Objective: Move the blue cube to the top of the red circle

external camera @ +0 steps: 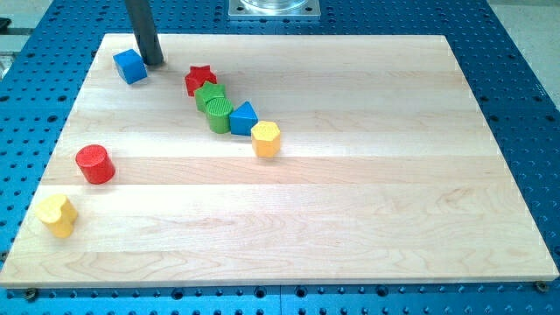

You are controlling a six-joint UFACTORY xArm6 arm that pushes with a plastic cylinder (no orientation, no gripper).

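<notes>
A pale wooden table (350,201) fills most of the view, resting on a blue perforated base (525,105). At the view's top centre, part of a grey metal mount (273,8) shows past the table's far edge.

My arm carries no claw, so there is nothing to open, close or hold; it ends in a dark rod coming down from the view's top left. My tip (153,63) rests on the table just to the right of the blue cube (130,66), close enough that I cannot tell whether the two touch.

The blue cube sits near the table's top-left corner. The red circle (94,164), a short cylinder, stands well apart from it, lower down near the left edge.

A diagonal chain of blocks runs from upper left to lower right: a red star (200,80), a green block (210,96), a green cylinder (219,115), a blue triangle (243,117) and a yellow hexagon (266,138), each touching or just beside the next.

A yellow heart (57,214) lies near the bottom-left corner.
</notes>
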